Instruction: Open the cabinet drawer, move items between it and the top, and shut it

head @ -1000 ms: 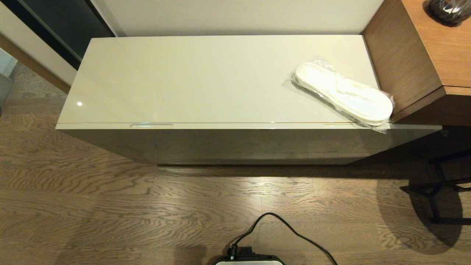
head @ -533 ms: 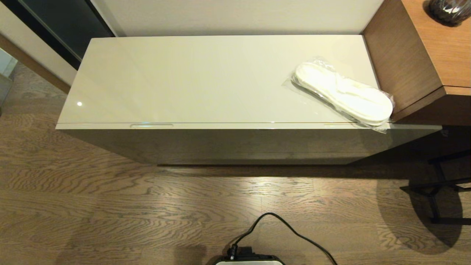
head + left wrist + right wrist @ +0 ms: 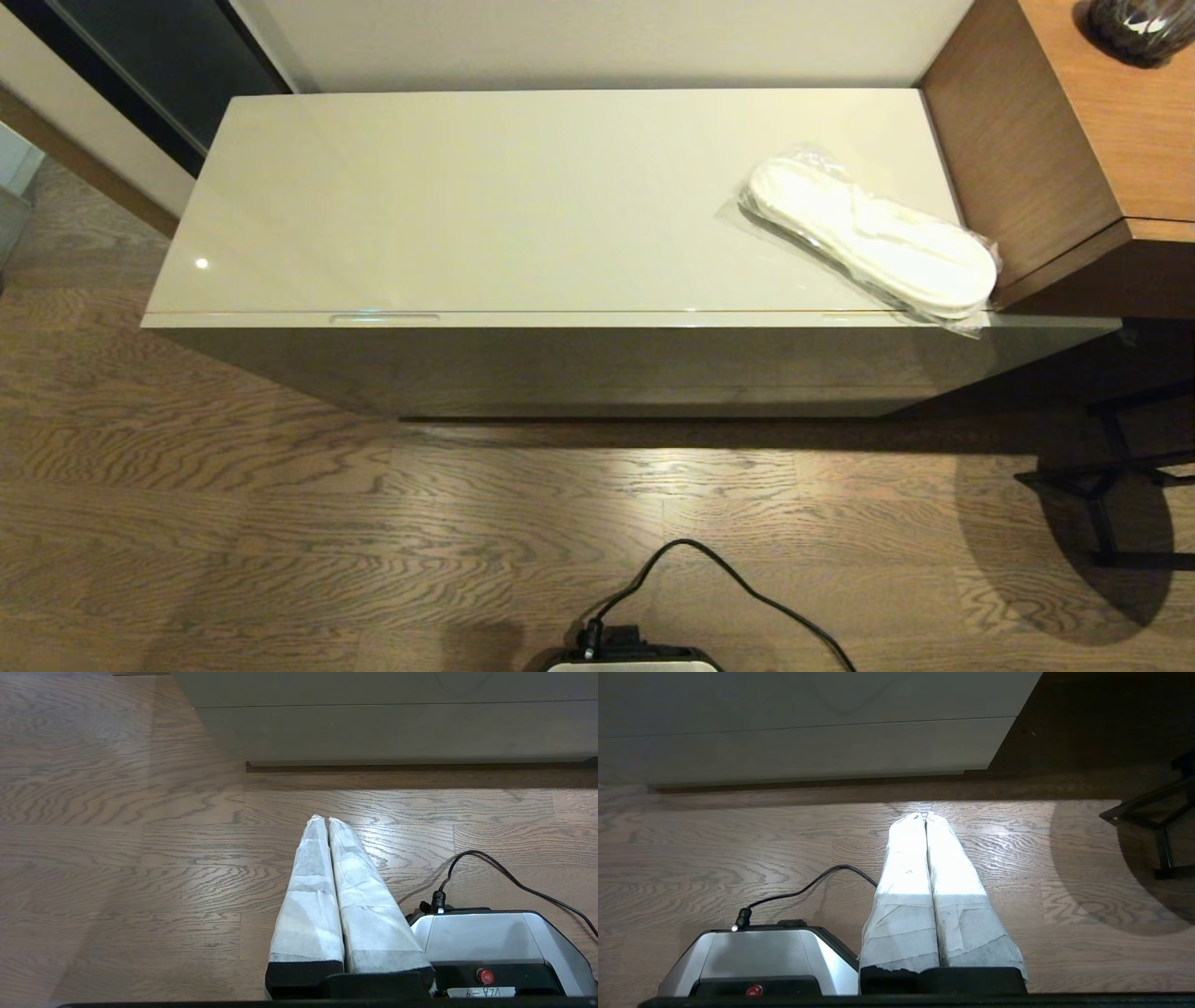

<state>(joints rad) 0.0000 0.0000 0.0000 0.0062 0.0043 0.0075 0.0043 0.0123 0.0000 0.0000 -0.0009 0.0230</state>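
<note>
The long glossy beige cabinet stands against the wall, its cabinet drawer [image 3: 597,320] closed, with a slot handle [image 3: 384,318] near the left of its front edge. On the top [image 3: 485,196], at the right end, lie white slippers [image 3: 873,237] sealed in clear plastic. Both arms hang low over the floor, outside the head view. My left gripper [image 3: 323,820] is shut, its white-wrapped fingers pressed together, pointing at the cabinet's base. My right gripper [image 3: 925,815] is shut the same way. Neither holds anything.
A brown wooden unit [image 3: 1074,149] abuts the cabinet's right end, with a dark object [image 3: 1134,26] on it. A black metal frame [image 3: 1111,485] stands on the wood floor at the right. My base [image 3: 635,658] and its black cable [image 3: 738,583] lie in front.
</note>
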